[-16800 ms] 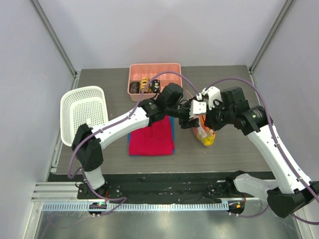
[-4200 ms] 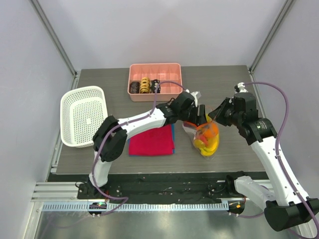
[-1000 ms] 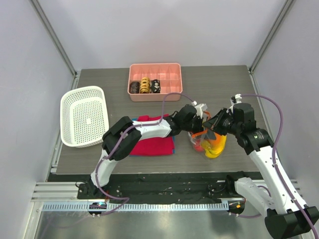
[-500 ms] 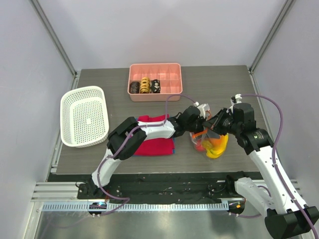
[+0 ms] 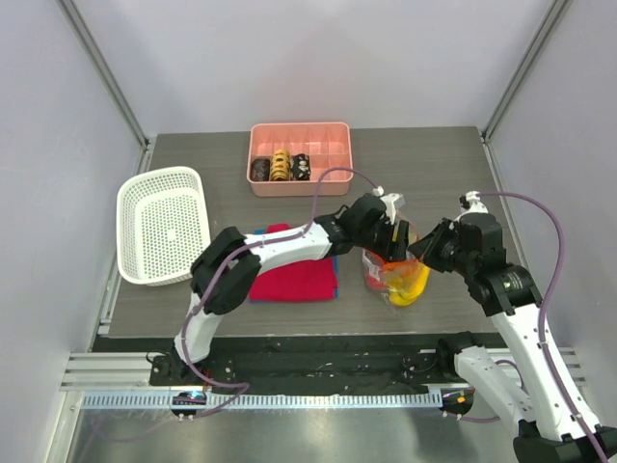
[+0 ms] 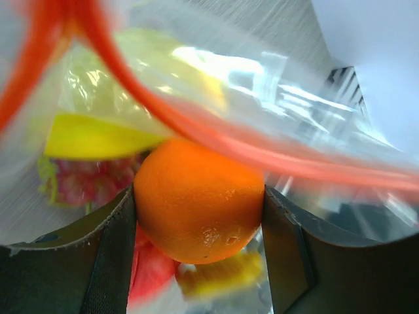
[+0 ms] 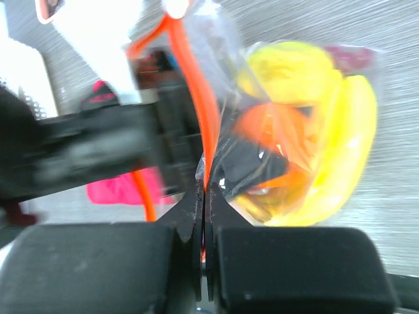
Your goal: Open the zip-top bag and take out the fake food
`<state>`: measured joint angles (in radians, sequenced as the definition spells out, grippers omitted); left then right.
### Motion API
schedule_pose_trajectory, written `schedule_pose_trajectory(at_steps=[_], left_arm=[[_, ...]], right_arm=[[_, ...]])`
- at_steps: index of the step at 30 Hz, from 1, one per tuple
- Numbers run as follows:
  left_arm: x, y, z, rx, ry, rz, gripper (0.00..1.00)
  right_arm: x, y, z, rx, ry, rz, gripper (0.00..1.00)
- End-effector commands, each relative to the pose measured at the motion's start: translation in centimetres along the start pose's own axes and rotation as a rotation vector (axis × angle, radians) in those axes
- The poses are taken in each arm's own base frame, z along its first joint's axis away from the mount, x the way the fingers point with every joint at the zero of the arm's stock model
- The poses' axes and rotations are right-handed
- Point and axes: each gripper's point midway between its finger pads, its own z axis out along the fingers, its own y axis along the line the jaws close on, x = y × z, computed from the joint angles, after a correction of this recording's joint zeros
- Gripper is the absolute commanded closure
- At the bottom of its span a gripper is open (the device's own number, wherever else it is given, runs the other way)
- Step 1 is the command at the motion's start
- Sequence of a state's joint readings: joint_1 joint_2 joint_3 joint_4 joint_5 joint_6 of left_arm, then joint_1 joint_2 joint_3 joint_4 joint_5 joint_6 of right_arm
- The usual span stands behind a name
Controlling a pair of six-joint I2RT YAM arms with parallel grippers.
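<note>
Left jaws around orange ball (image 6: 196,196)

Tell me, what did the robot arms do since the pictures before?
The left gripper went down into the open zip-top bag and closed on the orange ball. The right gripper, pinching the bag's orange zip strip, pulled a bit to the right. The bag sits in about the same spot. The red shirt, pink tray and white basket did not move.

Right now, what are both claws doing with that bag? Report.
Right claw shut on zip-top bag, at its orange strip. Left claw inside, gripping orange ball. Banana, red fruit in bag. Nothing blocking.
</note>
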<state>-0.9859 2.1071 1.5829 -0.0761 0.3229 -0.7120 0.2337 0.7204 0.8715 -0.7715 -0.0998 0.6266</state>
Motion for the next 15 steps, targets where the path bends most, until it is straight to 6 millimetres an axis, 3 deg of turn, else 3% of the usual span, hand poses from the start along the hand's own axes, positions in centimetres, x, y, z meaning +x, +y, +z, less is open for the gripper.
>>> schedule_pose_trajectory(at_steps=[1,5,7,12,15], left_arm=[[-2.3,-1.8,-5.3,-0.034,-0.042,0.126,1.00],[-2.4,-0.9,-6.5,-0.099,-0.041,0.125,1.00],[-2.5,-2.1,-6.7,-0.054,0.004,0.065,1.00],[-6.7,-6.5,-8.8,0.101,0.010,-0.104,1.00],[-9.0,-7.0,-10.6,0.115,-0.026,-0.137,1.00]], right_arm=[[-2.2,-1.3,-1.0,0.089,-0.103,-0.051,0.99],[-4.1,-1.1,-2.1,0.115,-0.162,-0.099,0.99],[-3.9,-0.7,-1.8,0.088,-0.136,-0.143,0.99],[-3.6,-0.6,-0.9,0.059,-0.129,-0.204,0.99],[-3.6,-1.0,-0.7,0.074,-0.127,-0.237,0.99]])
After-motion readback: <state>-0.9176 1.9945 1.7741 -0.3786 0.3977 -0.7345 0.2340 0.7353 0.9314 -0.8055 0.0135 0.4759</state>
